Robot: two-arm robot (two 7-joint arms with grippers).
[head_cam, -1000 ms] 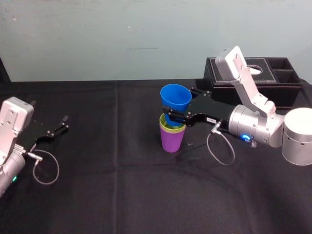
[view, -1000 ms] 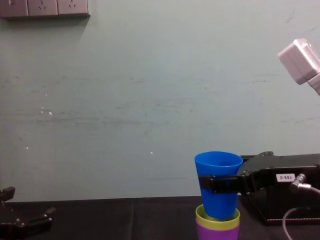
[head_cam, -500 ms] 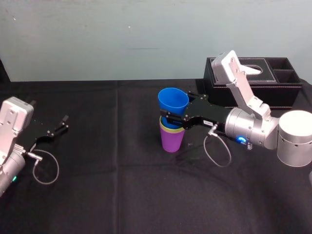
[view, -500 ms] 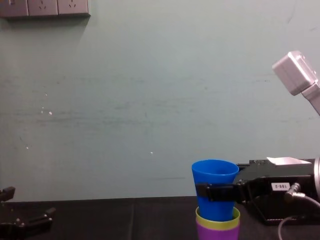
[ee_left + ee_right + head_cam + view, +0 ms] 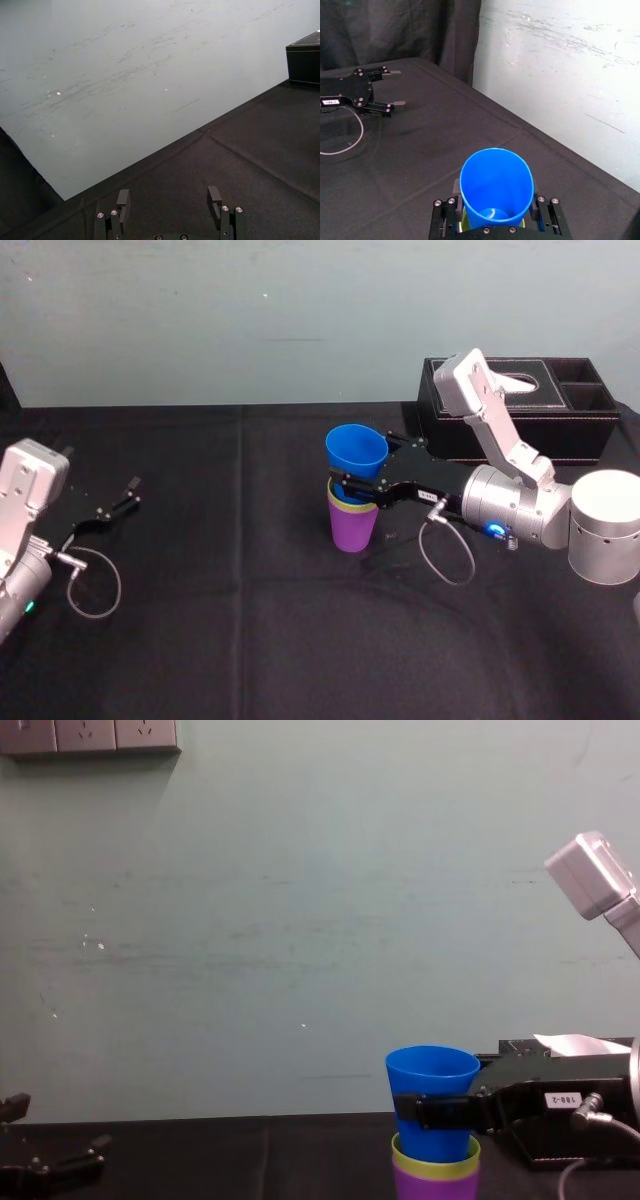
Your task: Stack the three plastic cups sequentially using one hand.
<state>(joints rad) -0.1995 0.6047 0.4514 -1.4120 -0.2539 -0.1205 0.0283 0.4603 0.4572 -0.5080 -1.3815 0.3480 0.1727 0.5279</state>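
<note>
Blue cup (image 5: 357, 448) sits between the two fingers of the right gripper (image 5: 360, 468), which reaches in from the right and clamps it low on its wall, one finger on the near side and one on the far side. Its base is down inside the yellow-green cup (image 5: 344, 505), which is nested in the purple cup (image 5: 352, 530) standing about mid-way across the black-clothed table (image 5: 250, 640). The blue cup is a smooth, tapered tumbler, mouth up and roughly upright from the chest view, with most of its wall standing above the yellow-green rim. At the left of the table, well apart from the stack, the left gripper (image 5: 131, 490) has its fingers spread wide with nothing between them. Farther back on the right stands a black tissue box (image 5: 520, 405). Compared with a second ago, the blue cup and the right gripper are lower and the cup sits deeper in the yellow-green one. The two lower cups and the left gripper have not moved.
</note>
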